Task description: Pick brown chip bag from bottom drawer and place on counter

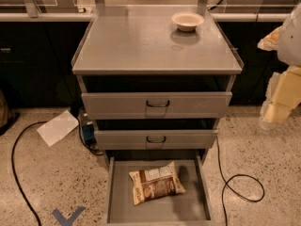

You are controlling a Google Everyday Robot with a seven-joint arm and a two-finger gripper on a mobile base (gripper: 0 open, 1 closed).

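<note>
The brown chip bag (156,182) lies flat in the middle of the open bottom drawer (193,206), its white label panel turned up and to the back. The counter (131,46) is the grey cabinet top above the two drawer fronts. My gripper (281,98) hangs at the right edge of the view, higher than the counter top, to the right of the cabinet and well above the bag. It holds nothing that I can see.
A cream bowl (187,20) stands on the counter at the back right. Two drawer fronts (156,105) with dark loop handles sit slightly out. Black cables (235,182) and a white sheet (57,127) lie on the speckled floor. A pale ledge (42,17) runs behind.
</note>
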